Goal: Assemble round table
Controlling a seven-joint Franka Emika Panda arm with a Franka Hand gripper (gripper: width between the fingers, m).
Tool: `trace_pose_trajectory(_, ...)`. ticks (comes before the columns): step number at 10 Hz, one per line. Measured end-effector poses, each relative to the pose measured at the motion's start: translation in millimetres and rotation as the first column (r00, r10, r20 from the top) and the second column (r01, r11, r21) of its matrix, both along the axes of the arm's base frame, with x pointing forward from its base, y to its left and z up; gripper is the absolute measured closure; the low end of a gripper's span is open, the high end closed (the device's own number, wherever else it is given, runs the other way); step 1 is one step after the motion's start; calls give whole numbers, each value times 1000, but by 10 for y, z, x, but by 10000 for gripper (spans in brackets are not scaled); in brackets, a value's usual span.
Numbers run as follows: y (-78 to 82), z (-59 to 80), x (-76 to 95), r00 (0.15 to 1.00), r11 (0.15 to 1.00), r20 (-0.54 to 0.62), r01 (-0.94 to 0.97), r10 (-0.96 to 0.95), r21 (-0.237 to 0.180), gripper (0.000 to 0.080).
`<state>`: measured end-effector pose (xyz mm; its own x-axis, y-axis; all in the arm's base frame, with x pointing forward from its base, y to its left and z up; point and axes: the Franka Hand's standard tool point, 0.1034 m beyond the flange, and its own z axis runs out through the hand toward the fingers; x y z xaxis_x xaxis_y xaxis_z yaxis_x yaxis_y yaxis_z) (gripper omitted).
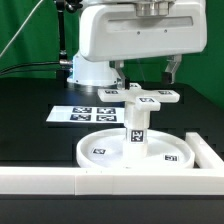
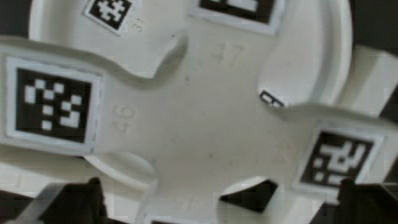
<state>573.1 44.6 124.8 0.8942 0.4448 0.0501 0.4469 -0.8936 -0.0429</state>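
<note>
The large round rimmed disc (image 1: 112, 162) lies flat near the front wall. The short cylindrical post (image 1: 135, 128) stands upright at its middle. The cross-shaped piece (image 1: 148, 97) sits level on top of the post. It fills the wrist view (image 2: 178, 110), with tags on its arms. My gripper (image 1: 147, 74) hangs just above the cross-shaped piece, open, with its dark fingers wide apart to either side. In the wrist view only the two fingertips show, at the frame's corners, and the gripper (image 2: 222, 208) holds nothing.
The marker board (image 1: 84, 114) lies flat behind the disc toward the exterior view's left. A long white border wall (image 1: 90, 182) runs along the front, and another stretch (image 1: 208, 152) runs along the exterior view's right. The robot base (image 1: 88, 68) stands at the back.
</note>
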Motion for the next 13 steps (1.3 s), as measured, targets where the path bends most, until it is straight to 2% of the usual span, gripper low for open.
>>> trace_pose_trajectory(5,-61,-13,-11,961,961,12,-277,277,-13,151)
trace_pose_trajectory(7,-68,-43,-16,924,924,32,-381,382,-38,151)
trace_pose_trajectory(13,-127,-206,-82,933,933,11,-358,359,-37,151)
